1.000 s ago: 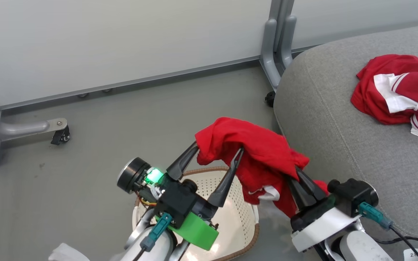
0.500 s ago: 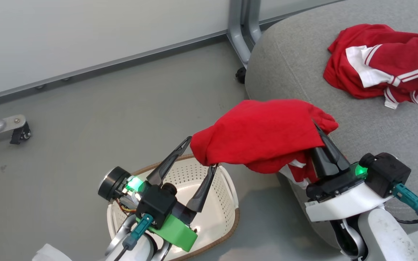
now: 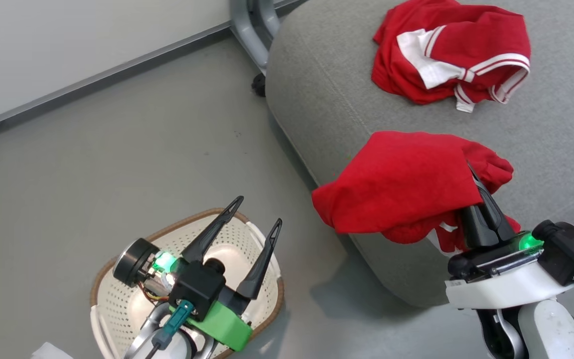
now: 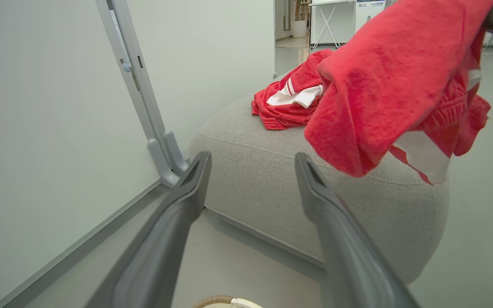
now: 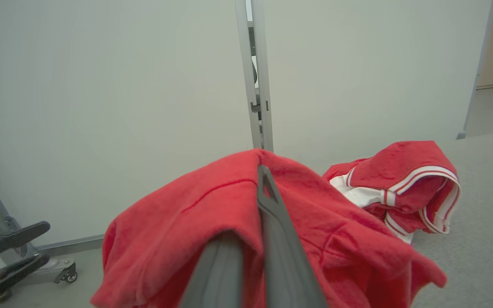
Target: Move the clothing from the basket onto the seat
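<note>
Red garment (image 3: 406, 184) draped over my right tool (image 3: 477, 199), at the lower right of the frame. The tool's fingers are pressed together, pinching the cloth high so it hangs free above the near edge of the grey seat (image 3: 327, 99) rather than dragging on the floor. My left tool (image 3: 260, 209), lower left, is spread and empty over the white basket (image 3: 117, 309), whose visible inside holds no clothing. The other garment (image 3: 446, 55) lies crumpled on the seat at the upper right. I judge the bare cushion between the two leaves room to set this one down.
</note>
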Controlling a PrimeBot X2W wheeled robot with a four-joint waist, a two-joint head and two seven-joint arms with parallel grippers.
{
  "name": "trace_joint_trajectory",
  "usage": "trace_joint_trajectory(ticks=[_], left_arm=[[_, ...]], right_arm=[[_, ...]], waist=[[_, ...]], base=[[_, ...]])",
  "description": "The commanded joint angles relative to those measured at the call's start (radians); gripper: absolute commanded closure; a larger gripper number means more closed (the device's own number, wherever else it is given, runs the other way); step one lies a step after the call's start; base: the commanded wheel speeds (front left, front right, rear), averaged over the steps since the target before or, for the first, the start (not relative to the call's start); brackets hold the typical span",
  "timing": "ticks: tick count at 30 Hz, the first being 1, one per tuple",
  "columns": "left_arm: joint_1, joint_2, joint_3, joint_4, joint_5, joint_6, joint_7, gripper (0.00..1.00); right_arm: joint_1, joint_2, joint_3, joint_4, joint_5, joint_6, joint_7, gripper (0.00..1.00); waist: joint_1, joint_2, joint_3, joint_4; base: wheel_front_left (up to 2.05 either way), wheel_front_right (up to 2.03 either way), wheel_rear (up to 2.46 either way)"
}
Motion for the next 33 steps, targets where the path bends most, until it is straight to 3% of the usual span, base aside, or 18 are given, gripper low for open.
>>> trace_joint_trajectory(ticks=[1, 9, 17, 25, 33], left_arm=[[0.011, 0.015, -0.002, -0.008, 0.001, 0.0, 0.008, 0.0], [0.005, 0.044, -0.013, -0.043, 0.008, -0.008, 0.052, 0.0], [-0.047, 0.06, -0.041, -0.07, 0.02, -0.037, 0.099, 0.0], [-0.085, 0.102, -0.042, -0.149, 0.035, -0.044, 0.191, 0.0], [-0.159, 0.151, -0.046, -0.27, 0.057, -0.062, 0.291, 0.0]], right_arm=[[0.016, 0.007, -0.009, -0.01, -0.004, -0.001, 0.0, 1.0], [0.058, 0.028, -0.03, -0.035, -0.011, -0.001, 0.0, 1.0], [0.022, 0.026, -0.123, -0.076, -0.02, -0.001, 0.0, 1.0], [-0.217, -0.107, -0.268, -0.041, 0.0, -0.001, 0.0, 1.0], [-0.56, -0.303, -0.406, 0.136, 0.009, -0.001, 0.0, 1.0]], waist=[[0.0, 0.0067, 0.033, -0.087], [0.0, 0.0067, 0.069, -0.197], [0.0, 0.0067, 0.148, -0.206], [0.0, 0.0067, 0.306, -0.202], [0.0, 0.0067, 0.499, -0.13]], base=[[0.0, 0.0, 0.0], [0.0, 0.0, 0.0], [0.0, 0.0, 0.0], [0.0, 0.0, 0.0], [0.0, 0.0, 0.0]])
